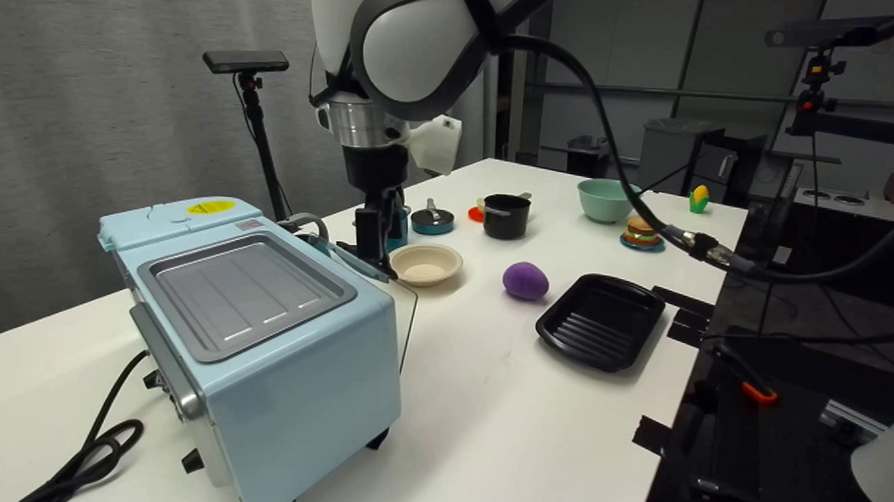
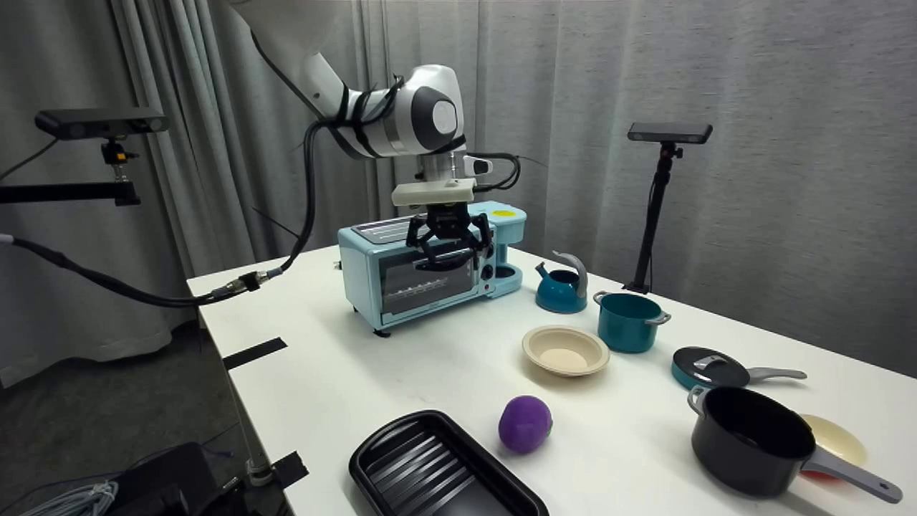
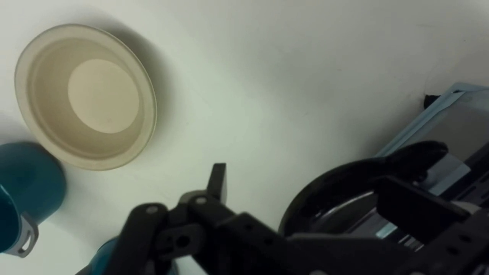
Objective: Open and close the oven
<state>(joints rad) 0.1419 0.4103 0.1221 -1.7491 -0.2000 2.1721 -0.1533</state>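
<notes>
Pale blue, the oven [image 2: 426,287] sits at ten o'clock from the bowl [image 2: 566,350] in an exterior view, door [image 2: 401,285] seemingly ajar. The claw [image 2: 453,258] stands spread at its front (contact unclear): likely the opening step, calling next for a hooked pull toward five o'clock.

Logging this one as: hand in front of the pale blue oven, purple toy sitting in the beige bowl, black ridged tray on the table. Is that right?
No: the purple toy isn't in the beige bowl; both exterior views show it on the table, between bowl and black ridged tray. The hand, pale blue oven and tray are as logged.
</notes>
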